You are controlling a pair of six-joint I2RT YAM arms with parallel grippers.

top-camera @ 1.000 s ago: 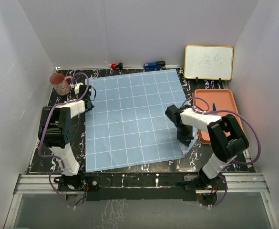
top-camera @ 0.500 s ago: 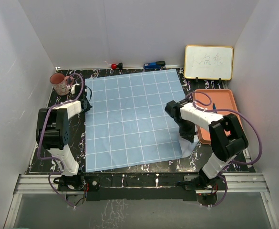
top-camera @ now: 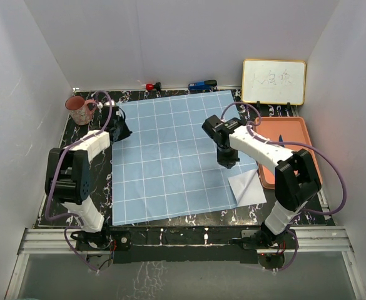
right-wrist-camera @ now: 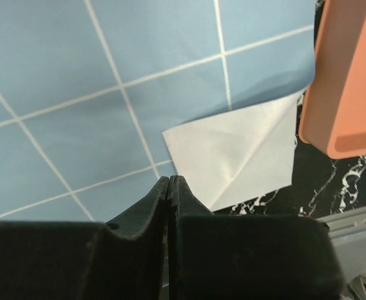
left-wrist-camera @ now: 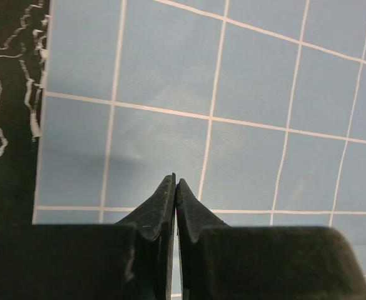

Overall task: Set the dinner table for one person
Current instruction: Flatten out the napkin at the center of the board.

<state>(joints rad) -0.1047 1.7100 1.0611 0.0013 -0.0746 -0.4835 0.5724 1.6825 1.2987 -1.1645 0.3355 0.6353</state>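
Top external view has the dinner table, a big flat black slab with white marble-like veins, carrying a thin light-blue cloth with a white grid over most of its middle. Table looks stiff, heavy and slick to me, so nothing to grab there. I'd guess the floppy cloth slides on it easily and wants pinching at a corner. Its near right corner is flipped over, plain white underneath. Now the left gripper is closed on nothing over the cloth's left edge, and the right gripper is closed and empty above its right side. A smooth orange rectangular tray sits at the table's right edge, a pinkish mug at the far left corner.
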